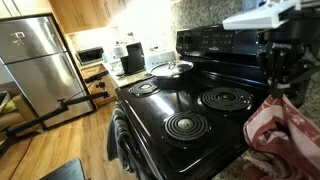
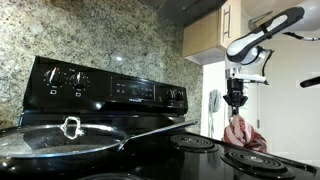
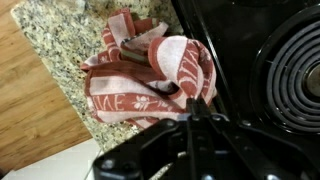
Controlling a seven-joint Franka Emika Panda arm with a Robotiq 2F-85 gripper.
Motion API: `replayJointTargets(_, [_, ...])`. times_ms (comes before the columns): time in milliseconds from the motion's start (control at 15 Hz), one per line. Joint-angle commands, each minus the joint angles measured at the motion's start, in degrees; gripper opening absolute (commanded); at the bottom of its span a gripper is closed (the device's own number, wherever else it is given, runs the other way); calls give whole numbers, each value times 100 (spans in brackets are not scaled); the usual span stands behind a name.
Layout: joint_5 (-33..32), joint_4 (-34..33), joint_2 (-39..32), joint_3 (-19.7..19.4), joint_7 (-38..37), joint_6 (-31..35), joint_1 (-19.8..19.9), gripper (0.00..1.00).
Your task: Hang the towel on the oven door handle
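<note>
The brick-red towel with white patterning [image 3: 140, 75] lies bunched on the granite counter beside the black stove. It also shows in both exterior views [image 1: 282, 125] [image 2: 245, 136]. My gripper [image 3: 195, 108] is right above it, its fingers closed together on a raised fold of the cloth. In both exterior views the gripper [image 1: 279, 82] [image 2: 236, 108] hangs straight down onto the towel's peak. The oven door handle lies along the range's front [image 1: 117, 112]; it is dark, partly covered, and hard to make out.
A grey-dark cloth [image 1: 120, 140] hangs on the range's front. A pan with a glass lid [image 1: 170, 70] [image 2: 65, 142] sits on a back burner. Coil burners [image 1: 226, 98] [image 3: 295, 70] lie near the towel. A steel fridge [image 1: 38, 60] stands across the wooden floor.
</note>
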State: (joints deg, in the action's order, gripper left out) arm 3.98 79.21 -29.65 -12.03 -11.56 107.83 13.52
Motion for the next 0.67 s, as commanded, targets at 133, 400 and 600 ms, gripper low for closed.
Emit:
replayJointTargets(133, [-105, 814, 963, 71, 259, 57, -51, 0])
replayJointTargets(400, [-435, 1550, 1874, 48, 202, 230, -218, 0])
replayJointTargets(600, [-1026, 2222, 2757, 79, 64, 399, -432, 0])
